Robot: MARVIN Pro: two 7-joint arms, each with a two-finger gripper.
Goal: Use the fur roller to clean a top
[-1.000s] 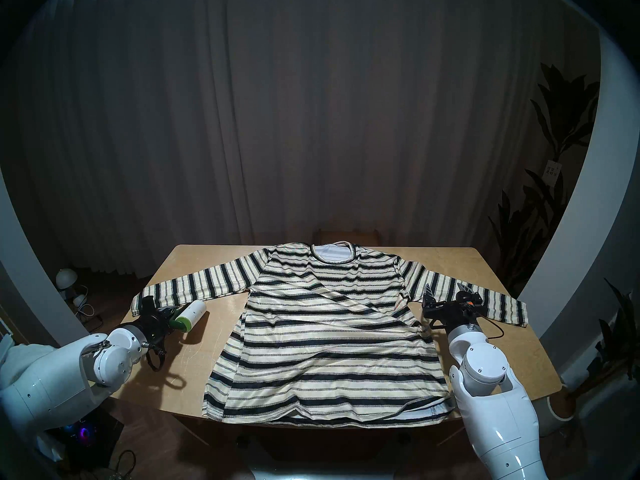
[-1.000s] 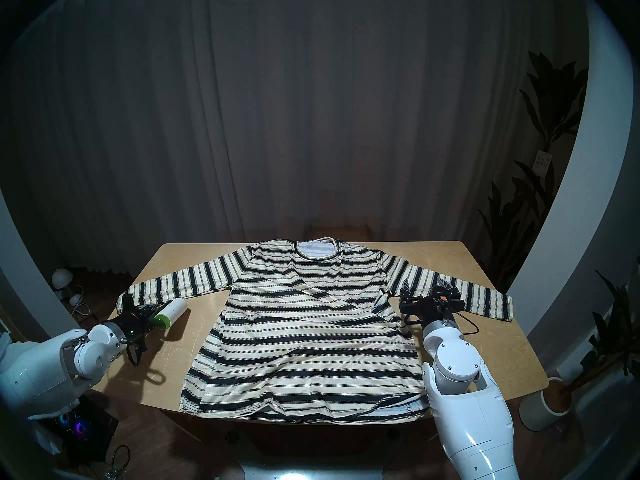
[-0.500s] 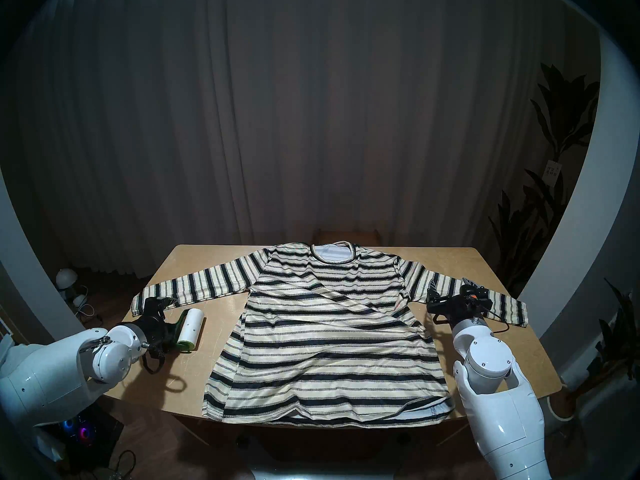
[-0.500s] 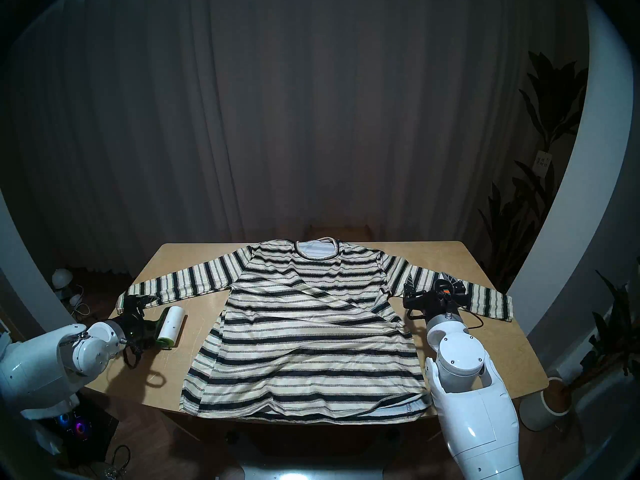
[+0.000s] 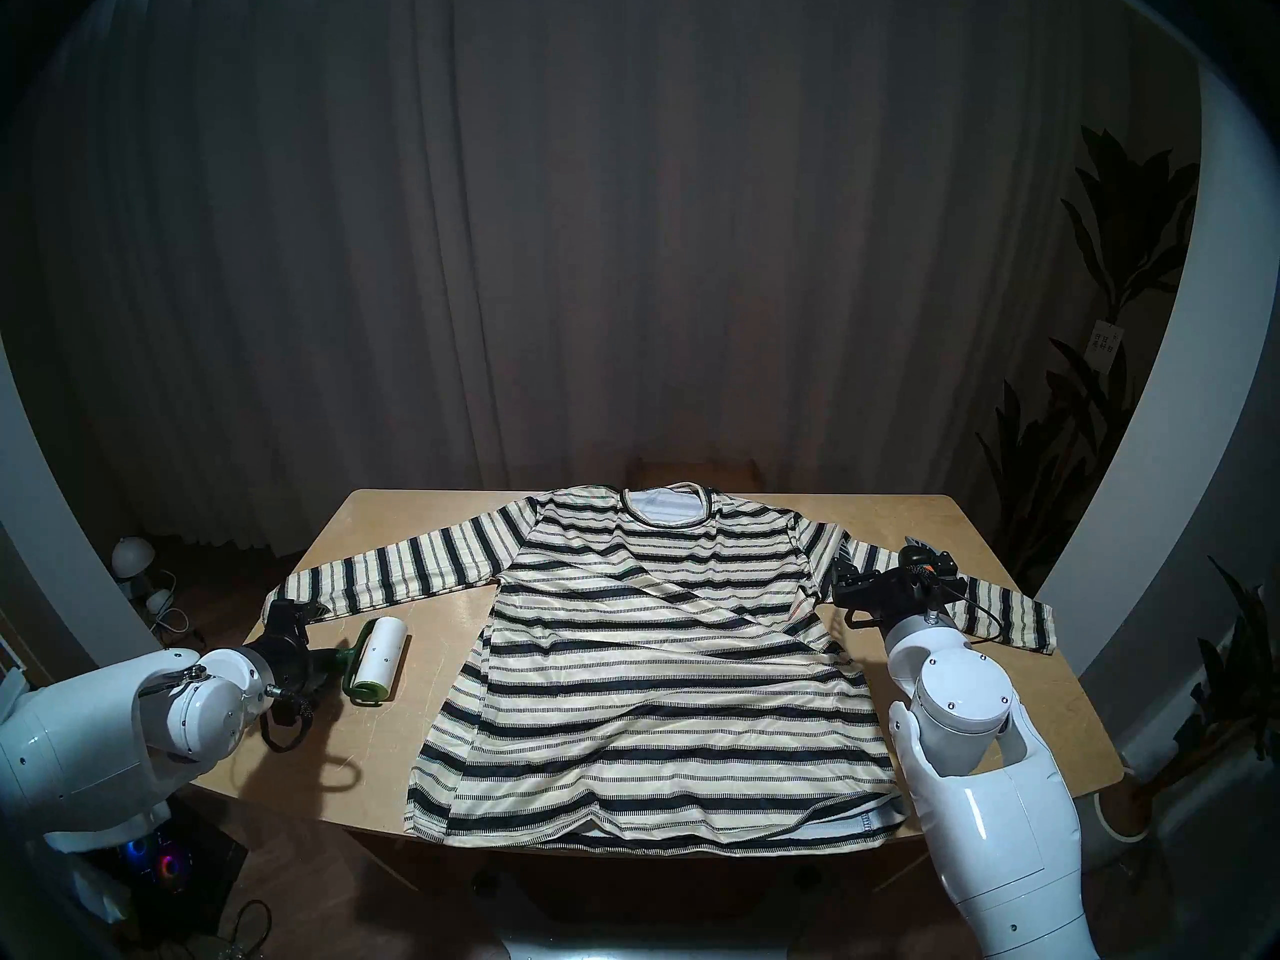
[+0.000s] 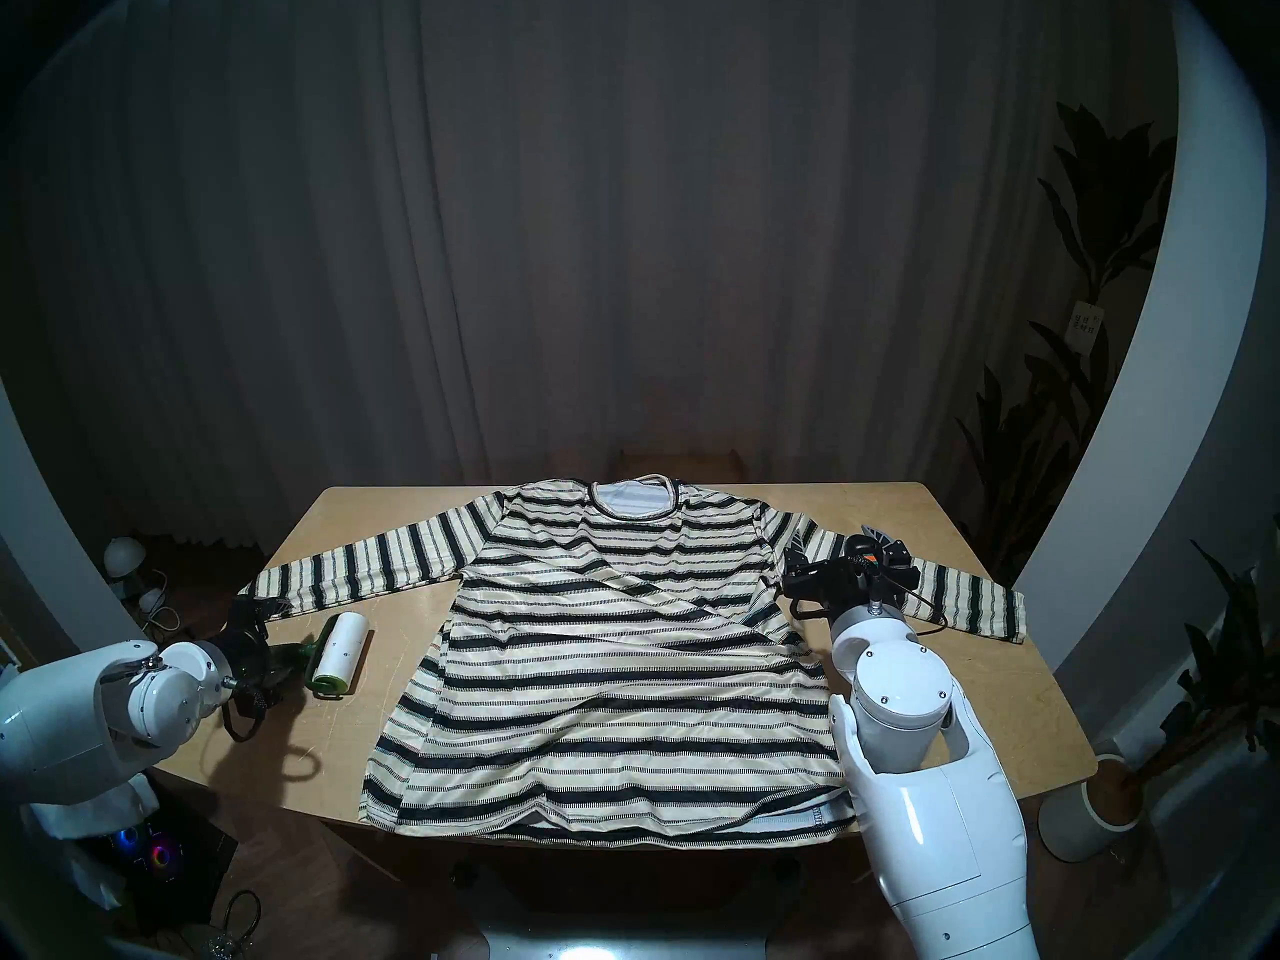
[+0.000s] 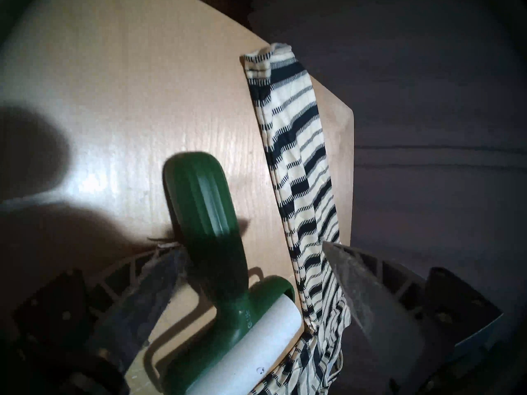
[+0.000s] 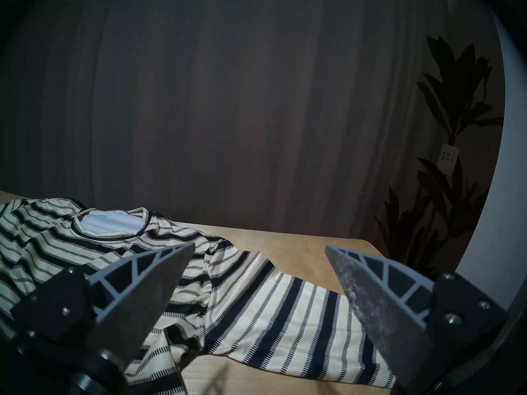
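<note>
Two arms flank a wooden table [image 5: 429, 744], one at each side of a striped top [image 5: 651, 668] spread flat with its hem at the near edge and its round neckline at the far edge. Nearest on the robot's left, the left gripper [image 7: 248, 243] sits low over the tabletop with its fingers [image 7: 368, 286] spread wide; in the left wrist view the dark green handle of the lint roller [image 5: 377, 661] lies between them, the left finger just beside or touching it, the right finger clear of it and over the sleeve cloth. Contact cannot be confirmed. That roller lies on bare wood, white roll on the side toward the body of the top, between the left sleeve cuff and the body of the top, touching neither in the head views. Farther back on the right, the right gripper [image 8: 259, 249] hovers above the right sleeve near the armpit seam, fingers [image 8: 382, 297] wide apart and holding nothing. Both sleeves stretch outward toward the table's side edges. Behind the table hangs a dark curtain [image 5: 623, 245], with a leafy plant [image 5: 1080, 397] standing at the far right.
</note>
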